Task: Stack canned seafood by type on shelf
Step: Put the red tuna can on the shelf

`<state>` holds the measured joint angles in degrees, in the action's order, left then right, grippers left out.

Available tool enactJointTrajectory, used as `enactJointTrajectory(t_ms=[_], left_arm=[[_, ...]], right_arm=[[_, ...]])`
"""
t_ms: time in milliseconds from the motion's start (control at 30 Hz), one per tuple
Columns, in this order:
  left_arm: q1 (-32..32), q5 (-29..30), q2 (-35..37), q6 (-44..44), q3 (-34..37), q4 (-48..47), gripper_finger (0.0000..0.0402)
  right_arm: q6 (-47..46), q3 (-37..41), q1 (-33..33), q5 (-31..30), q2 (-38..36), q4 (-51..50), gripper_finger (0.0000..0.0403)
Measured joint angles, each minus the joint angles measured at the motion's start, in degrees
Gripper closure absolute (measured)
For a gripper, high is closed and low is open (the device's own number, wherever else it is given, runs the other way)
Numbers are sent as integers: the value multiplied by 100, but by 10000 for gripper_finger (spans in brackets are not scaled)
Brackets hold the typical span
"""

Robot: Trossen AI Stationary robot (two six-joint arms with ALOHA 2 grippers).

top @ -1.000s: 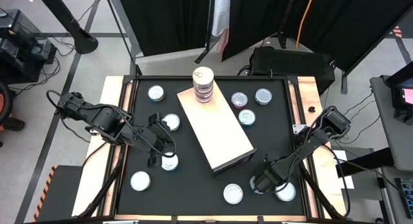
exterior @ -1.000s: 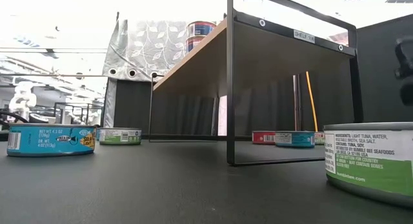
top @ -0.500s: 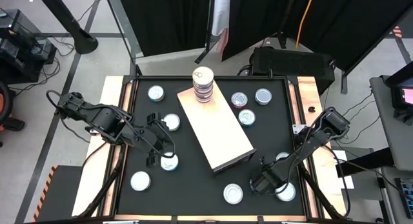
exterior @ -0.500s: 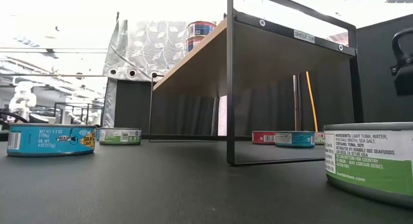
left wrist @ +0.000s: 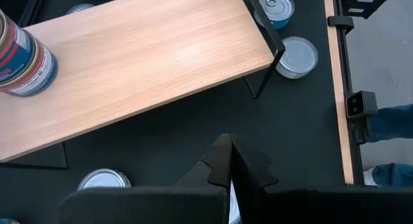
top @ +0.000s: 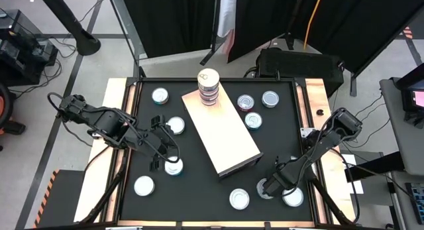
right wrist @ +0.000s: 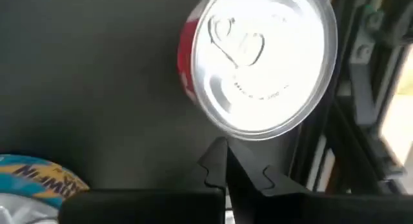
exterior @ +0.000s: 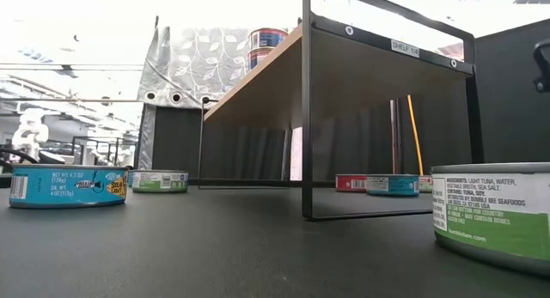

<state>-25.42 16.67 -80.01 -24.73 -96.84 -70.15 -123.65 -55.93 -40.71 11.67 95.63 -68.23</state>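
The right gripper sits low over the near right part of the black table, its two dark fingers pressed together with nothing between them; just past their tips in the right wrist view stands a tin with a red side label and a silvery pull-tab top, close to the fingers but not gripped; a blue-labelled tin shows at the edge of that same view. In the high view a white-topped tin lies just beside this gripper, and another sits a little further along the near edge. The left gripper hangs over the left side of the table, fingers likewise closed on nothing, with a tin right under it and another just beyond. The shelf, a pale wood board on a thin black frame, lies slantwise across the middle of the table; a stack of tins stands on its far end; the rest of the board is bare. Other tins lie loose on the table: one at the far left, one at the near left, and three clustered to the right of the shelf.
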Motion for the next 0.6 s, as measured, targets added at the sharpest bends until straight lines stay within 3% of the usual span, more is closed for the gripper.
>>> enactJointTrajectory(t_ms=[233,500,600], left_arm=[[-1,-86,0,-40,0,2,391],[-1,-142,0,-42,0,4,391],[0,-144,0,-42,0,8,391]], right_arm=[[-354,48,-28,-14,87,499,403],[-221,-378,-13,-129,80,-878,403],[-98,-240,-15,-103,80,-778,403]])
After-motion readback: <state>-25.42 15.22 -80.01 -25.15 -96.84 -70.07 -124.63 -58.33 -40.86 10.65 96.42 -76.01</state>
